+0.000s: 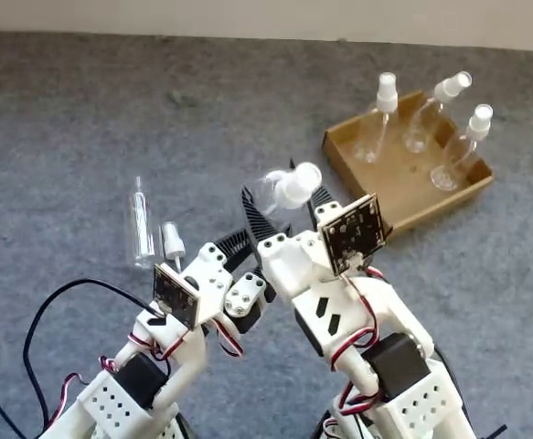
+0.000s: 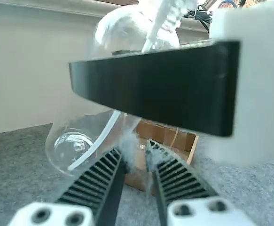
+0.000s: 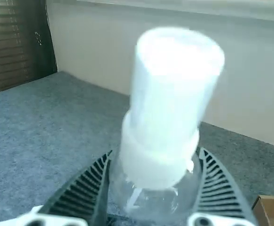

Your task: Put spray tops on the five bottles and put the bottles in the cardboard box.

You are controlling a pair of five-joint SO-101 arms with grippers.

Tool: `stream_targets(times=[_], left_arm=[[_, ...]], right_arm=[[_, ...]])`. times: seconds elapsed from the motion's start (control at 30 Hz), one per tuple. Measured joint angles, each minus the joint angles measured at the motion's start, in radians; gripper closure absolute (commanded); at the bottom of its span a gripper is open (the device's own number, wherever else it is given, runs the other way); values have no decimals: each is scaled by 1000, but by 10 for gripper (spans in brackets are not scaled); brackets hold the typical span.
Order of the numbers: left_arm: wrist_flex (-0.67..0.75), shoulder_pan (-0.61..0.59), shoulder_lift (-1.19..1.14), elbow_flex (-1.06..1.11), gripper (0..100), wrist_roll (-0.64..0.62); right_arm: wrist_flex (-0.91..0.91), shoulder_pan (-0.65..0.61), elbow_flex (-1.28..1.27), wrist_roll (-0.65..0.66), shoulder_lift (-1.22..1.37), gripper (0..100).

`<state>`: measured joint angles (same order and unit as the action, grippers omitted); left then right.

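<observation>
Right gripper (image 3: 155,155) clamps clear plastic bottle with white spray top (image 1: 289,187), near shallow brown cardboard box (image 1: 403,187), outside its wall. Left gripper (image 2: 134,148) narrow, empty, just beside bottle. We fear the slick bottle twisting, clipping box wall or toppling three capped bottles (image 1: 421,128) inside.

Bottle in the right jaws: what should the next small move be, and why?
Probably carry it toward the box. The right gripper has its jaws shut on the bottle, the top is already on, and the box has bare floor on the side nearer the arms.
</observation>
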<state>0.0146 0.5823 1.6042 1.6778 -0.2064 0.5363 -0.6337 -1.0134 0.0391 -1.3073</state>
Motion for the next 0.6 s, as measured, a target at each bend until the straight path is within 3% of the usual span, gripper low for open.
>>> stream_targets(times=[0.23, 0.6], left_arm=[[0, 0, -9, 0, 995, 2], [0, -3, -8, 0, 995, 3]], right_arm=[[20, 54, 3, 0, -3, 825], [-38, 442, 3, -2, 17, 825]])
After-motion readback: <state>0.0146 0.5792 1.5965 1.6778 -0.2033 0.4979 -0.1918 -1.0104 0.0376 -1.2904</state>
